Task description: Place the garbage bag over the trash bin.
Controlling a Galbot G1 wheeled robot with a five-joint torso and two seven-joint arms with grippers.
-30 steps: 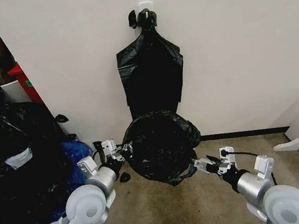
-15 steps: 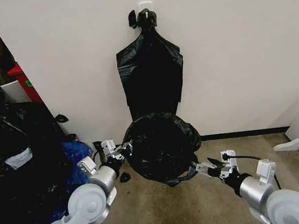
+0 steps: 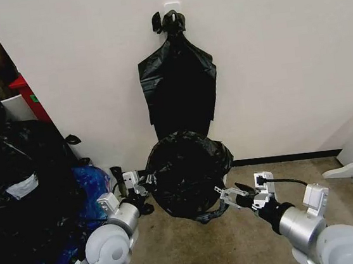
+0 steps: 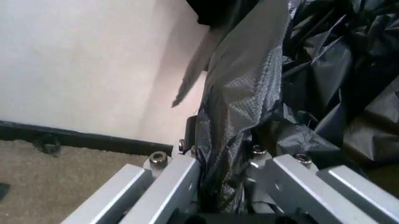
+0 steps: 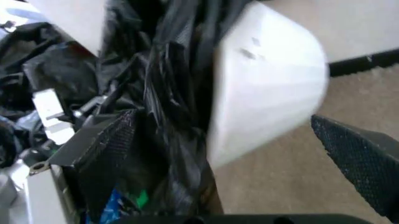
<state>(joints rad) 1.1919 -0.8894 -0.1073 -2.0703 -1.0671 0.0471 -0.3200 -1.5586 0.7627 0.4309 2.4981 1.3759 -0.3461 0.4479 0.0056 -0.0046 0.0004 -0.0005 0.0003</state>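
Note:
The garbage bag (image 3: pixel 187 172) is a glossy black bag stretched round over the trash bin, which it hides in the head view. The bin's white wall (image 5: pixel 268 84) shows in the right wrist view beside the crinkled bag (image 5: pixel 171 93). My left gripper (image 3: pixel 145 182) sits at the bag's left edge, and in the left wrist view the left gripper (image 4: pixel 221 148) is shut on a fold of the film (image 4: pixel 240 98). My right gripper (image 3: pixel 227 194) is at the bag's lower right edge. Up close, the right gripper (image 5: pixel 231 140) stands open, its fingers wide apart, with bag and bin wall between them.
A flat bunch of black bags (image 3: pixel 179 87) hangs from a wall hook right above the bin. A big heap of black bags (image 3: pixel 16 182) and a blue bag (image 3: pixel 90 180) crowd the left. A white object (image 3: pixel 343 169) lies on the carpet at far right.
The bag's mouth has closed in rounder and tighter over the bin. My right gripper moved left toward the bag's lower edge and its fingers stayed spread. The left arm drew back slightly.

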